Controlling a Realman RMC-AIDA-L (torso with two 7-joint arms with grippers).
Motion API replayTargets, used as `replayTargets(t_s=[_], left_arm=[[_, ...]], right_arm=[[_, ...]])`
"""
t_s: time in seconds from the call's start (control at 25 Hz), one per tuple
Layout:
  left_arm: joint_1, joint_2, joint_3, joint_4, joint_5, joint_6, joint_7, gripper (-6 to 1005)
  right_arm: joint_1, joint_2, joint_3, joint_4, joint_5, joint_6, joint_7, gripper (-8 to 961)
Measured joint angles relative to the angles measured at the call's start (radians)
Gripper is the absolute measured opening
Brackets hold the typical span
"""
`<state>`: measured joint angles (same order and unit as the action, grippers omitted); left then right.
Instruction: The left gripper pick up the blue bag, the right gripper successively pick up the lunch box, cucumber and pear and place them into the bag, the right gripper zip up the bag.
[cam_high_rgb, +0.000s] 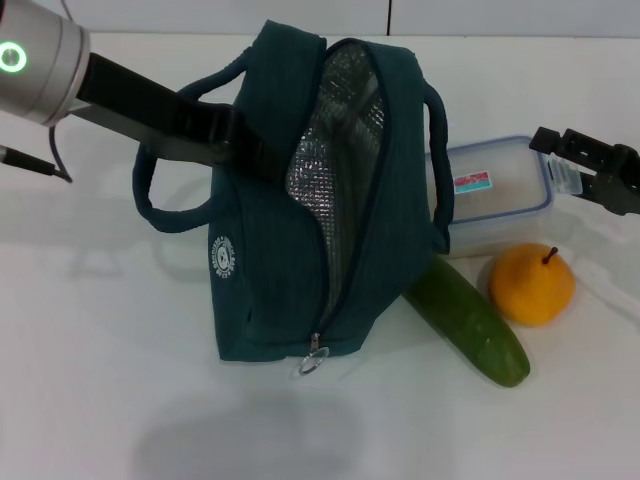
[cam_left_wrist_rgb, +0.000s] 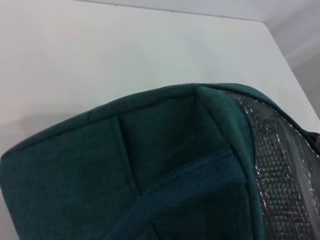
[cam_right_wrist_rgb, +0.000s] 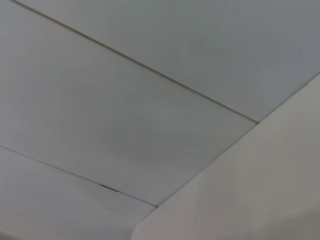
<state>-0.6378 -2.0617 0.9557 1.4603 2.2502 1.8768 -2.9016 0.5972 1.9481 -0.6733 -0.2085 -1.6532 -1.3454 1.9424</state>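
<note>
The blue bag (cam_high_rgb: 260, 290) hangs tilted above the table, unzipped, with its silver lining (cam_high_rgb: 335, 150) showing and the ring zipper pull (cam_high_rgb: 315, 360) at its low end. My left gripper (cam_high_rgb: 262, 152) is shut on the bag's upper edge beside a handle. The left wrist view shows the bag's fabric (cam_left_wrist_rgb: 125, 165) close up. The lunch box (cam_high_rgb: 490, 195) lies on the table right of the bag. In front of it are the cucumber (cam_high_rgb: 470, 320) and the pear (cam_high_rgb: 531, 285). My right gripper (cam_high_rgb: 556, 158) hovers open at the lunch box's right end, holding nothing.
The white table (cam_high_rgb: 100, 330) spreads to the left and front of the bag, and the bag's shadow falls on it near the front. The right wrist view shows only pale panels and a table corner (cam_right_wrist_rgb: 250, 200).
</note>
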Motion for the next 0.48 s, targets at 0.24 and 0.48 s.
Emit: replayTargets(t_s=[0.24,0.48], left_arm=[[0.0,-0.002,0.0,-0.002,0.0,-0.001,0.002,50],[-0.001,-0.003,0.0,-0.004,0.0,-0.001,0.007,50]], right_arm=[[0.004,0.0,-0.004,0.0,-0.002,0.0,0.009,743],[0.011,-0.001,-0.018,0.0,-0.003,-0.001,0.022,658]])
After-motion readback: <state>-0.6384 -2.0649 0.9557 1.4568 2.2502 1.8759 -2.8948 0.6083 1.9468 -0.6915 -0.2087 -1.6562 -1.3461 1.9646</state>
